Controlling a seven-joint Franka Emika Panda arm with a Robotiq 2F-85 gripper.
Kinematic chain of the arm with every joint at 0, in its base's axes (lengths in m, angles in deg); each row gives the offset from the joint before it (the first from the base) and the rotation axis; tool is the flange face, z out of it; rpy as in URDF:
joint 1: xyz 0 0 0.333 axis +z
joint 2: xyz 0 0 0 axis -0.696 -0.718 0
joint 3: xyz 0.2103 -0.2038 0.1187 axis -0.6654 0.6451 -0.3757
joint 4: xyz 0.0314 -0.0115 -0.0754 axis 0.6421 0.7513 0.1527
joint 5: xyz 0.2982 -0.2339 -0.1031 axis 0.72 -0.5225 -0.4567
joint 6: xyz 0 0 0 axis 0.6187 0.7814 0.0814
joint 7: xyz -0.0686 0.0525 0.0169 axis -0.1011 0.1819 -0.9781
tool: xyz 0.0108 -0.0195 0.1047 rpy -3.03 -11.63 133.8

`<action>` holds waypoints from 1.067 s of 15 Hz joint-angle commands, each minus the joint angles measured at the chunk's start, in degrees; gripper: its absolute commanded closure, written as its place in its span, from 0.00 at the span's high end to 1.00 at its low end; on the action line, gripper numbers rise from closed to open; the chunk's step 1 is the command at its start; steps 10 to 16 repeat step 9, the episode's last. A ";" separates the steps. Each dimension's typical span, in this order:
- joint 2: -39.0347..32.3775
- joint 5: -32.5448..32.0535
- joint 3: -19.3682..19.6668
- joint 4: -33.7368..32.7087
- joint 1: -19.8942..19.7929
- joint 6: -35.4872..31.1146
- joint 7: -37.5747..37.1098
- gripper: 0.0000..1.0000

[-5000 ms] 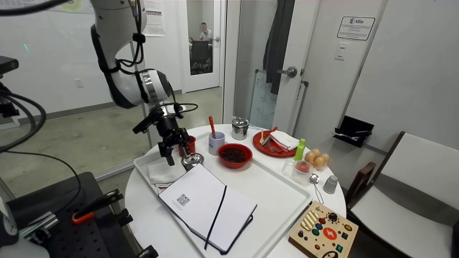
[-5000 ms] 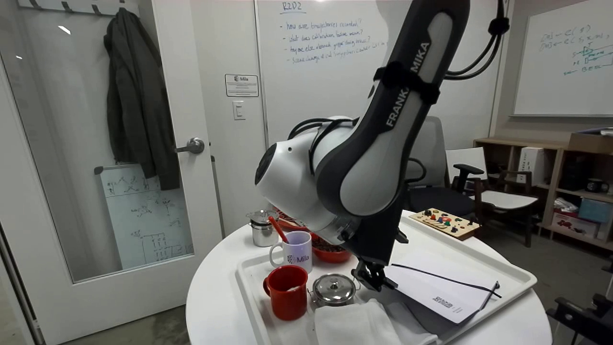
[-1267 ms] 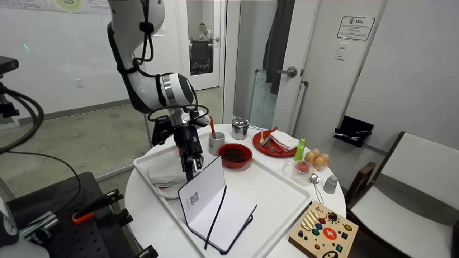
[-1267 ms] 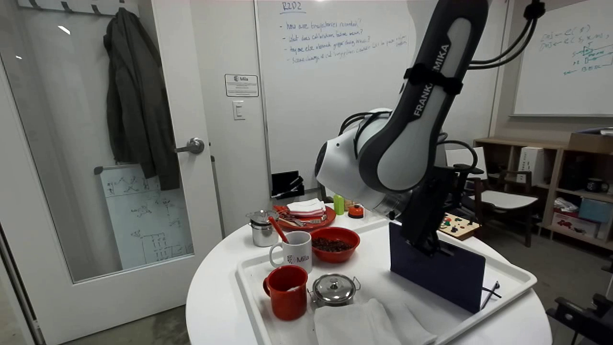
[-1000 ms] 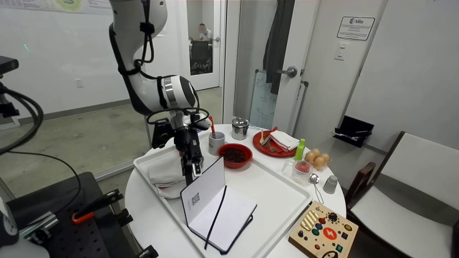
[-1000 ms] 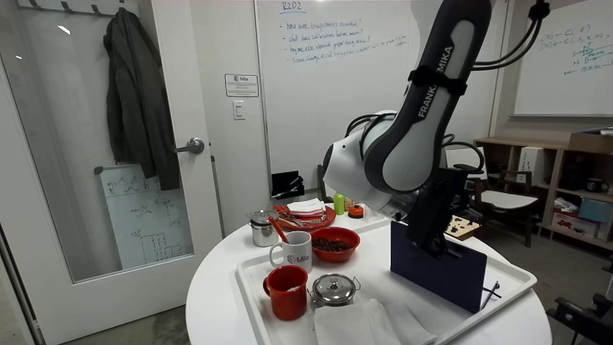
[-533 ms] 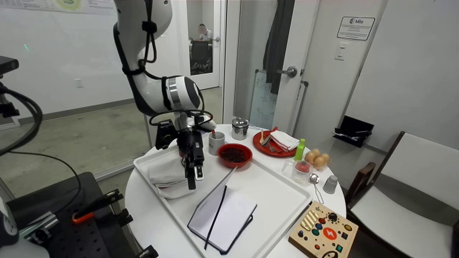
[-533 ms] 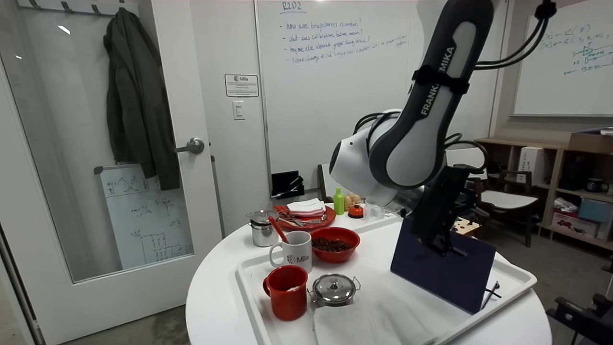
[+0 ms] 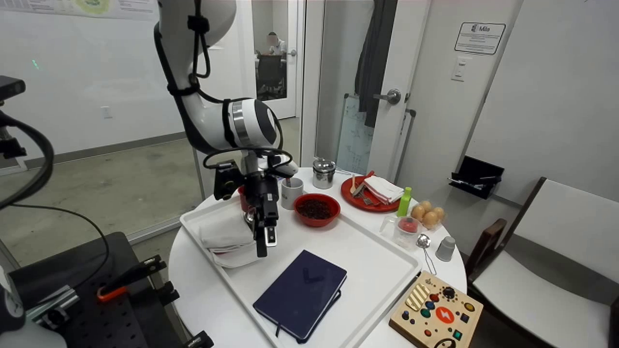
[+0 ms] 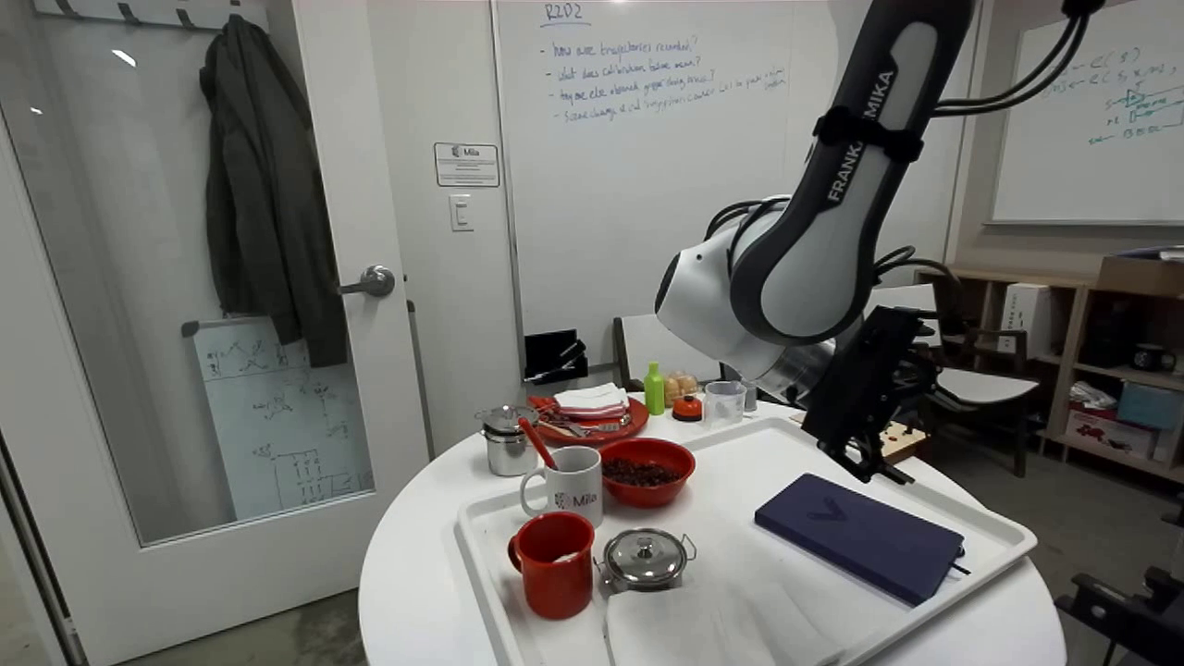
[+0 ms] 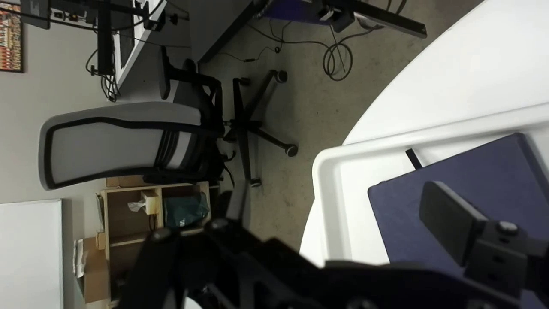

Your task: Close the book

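The book (image 9: 300,295) lies flat and closed on the white tray (image 9: 372,256), its dark navy cover on top. It shows the same way in both exterior views (image 10: 860,541) and in the wrist view (image 11: 480,171). A short end of its dark strap (image 11: 414,159) sticks out at one edge; its white pages are hidden. My gripper (image 9: 266,244) is above the tray beside the book, apart from it. It also shows above the book's far side in an exterior view (image 10: 883,474). In the wrist view its fingers (image 11: 336,195) stand wide apart with nothing between them.
Folded white cloths (image 9: 225,232), a red mug (image 10: 560,573), a lidded metal pot (image 10: 646,560), a white mug (image 10: 578,486) and a red bowl (image 9: 316,222) stand on the tray. A wooden board with colourful pieces (image 9: 437,314) lies at the table's edge.
The book lay open, white pages up. Its cover was then raised upright beside my gripper, and has since tipped over and come down shut. My gripper has moved up and away from the cover.
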 commanded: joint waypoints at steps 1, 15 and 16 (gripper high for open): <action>5.38 1.03 -1.15 5.39 -1.88 -9.00 1.99 1.00; 4.80 0.44 0.25 4.98 0.27 -13.13 1.93 1.00; 4.80 0.44 0.25 4.98 0.27 -13.13 1.93 1.00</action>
